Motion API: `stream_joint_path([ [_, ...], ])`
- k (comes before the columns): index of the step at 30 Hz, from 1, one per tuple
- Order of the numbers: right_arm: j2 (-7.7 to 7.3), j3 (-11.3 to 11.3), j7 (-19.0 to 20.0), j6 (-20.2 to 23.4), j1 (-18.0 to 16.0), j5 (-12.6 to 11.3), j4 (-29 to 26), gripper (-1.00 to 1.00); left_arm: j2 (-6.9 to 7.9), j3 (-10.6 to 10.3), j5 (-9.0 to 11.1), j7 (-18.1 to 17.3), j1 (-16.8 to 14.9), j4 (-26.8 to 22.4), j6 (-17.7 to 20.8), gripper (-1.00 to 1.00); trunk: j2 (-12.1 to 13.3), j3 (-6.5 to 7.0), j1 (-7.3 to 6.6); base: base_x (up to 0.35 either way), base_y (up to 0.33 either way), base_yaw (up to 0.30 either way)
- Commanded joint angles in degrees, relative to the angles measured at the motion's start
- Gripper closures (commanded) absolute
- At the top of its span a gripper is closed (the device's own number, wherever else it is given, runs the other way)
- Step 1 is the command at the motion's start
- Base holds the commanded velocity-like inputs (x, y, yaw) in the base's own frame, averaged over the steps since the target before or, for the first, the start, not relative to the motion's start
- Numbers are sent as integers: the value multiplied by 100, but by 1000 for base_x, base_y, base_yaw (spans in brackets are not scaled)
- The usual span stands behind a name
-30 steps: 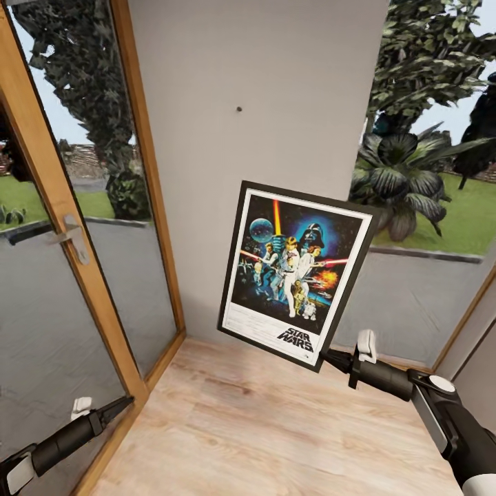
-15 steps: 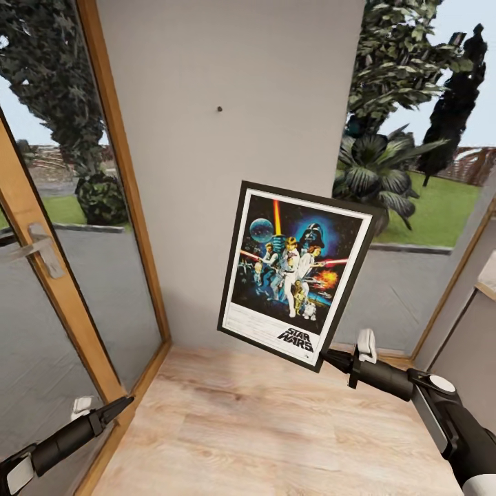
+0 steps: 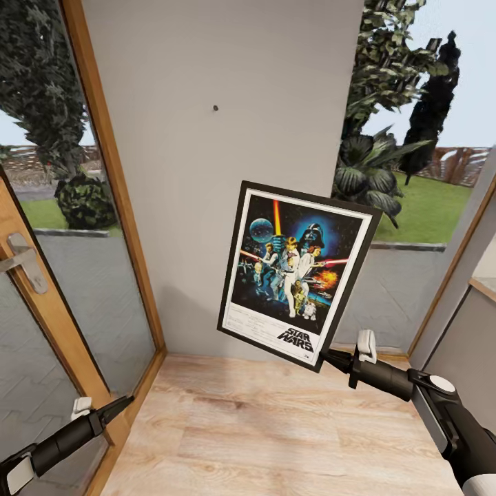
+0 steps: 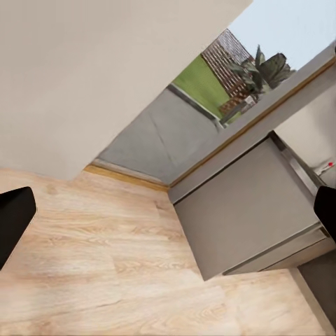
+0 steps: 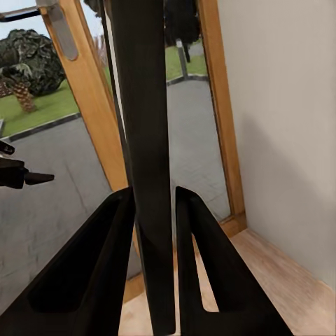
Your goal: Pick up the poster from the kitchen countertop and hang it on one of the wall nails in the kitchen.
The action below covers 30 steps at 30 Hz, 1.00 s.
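The right arm [image 3: 441, 406] reaches in from the lower right of the head view, forearm rising gently toward the grey wall [image 3: 220, 172], and the right gripper [image 3: 329, 358] pinches the lower right corner of the poster [image 3: 296, 272]. In the right wrist view the two dark fingers [image 5: 105, 266] sit tight against either side of the poster's black edge [image 5: 147, 140], so the jaws are closed on the frame. The poster is held in the air in front of the wall, its face toward the camera, tilted so that its top leans to the right and its lower edge slopes down toward the gripper. It touches nothing but the fingers. One wall nail [image 3: 215, 108] shows as a dark speck on the wall, above the poster and a little to its left, well apart from the top edge.

The left arm [image 3: 48, 444] lies low, left of the wall beside the wooden door frame [image 3: 103, 179], with the left gripper [image 3: 114, 408] pointing up and toward the wall's foot. In the left wrist view its fingertips [image 4: 14, 217] appear at opposite edges of the picture, spread wide with nothing between them, over the pale wood floor [image 3: 275, 427]. A grey cabinet [image 4: 245, 210] stands right of the wall, its doors closed; what it holds cannot be told.
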Motion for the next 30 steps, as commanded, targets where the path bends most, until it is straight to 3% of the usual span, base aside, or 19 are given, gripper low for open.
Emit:
stream_joint_path([
  [1, 0, -2, 31, 70, -6, -35, 1, 100, 0, 44, -42, -14, -6, 5, -39, -100, -13, -13, 4, 27, 67, -5],
  [8, 2, -2, 31, 70, -6, -38, 1, 100, 0, 44, -42, -13, -6, 6, -39, -100, -13, -10, 4, 9, 23, -23],
  [16, -4, -2, 34, 70, -6, -39, 1, 100, 0, 45, -42, -12, -6, 5, -39, -100, -13, 20, 4, 0, 38, -188],
  [30, -11, -7, 36, 70, -6, -37, -6, 100, 8, 47, -42, -12, -7, 6, -39, -100, -13, 24, 4, 14, 116, -15],
])
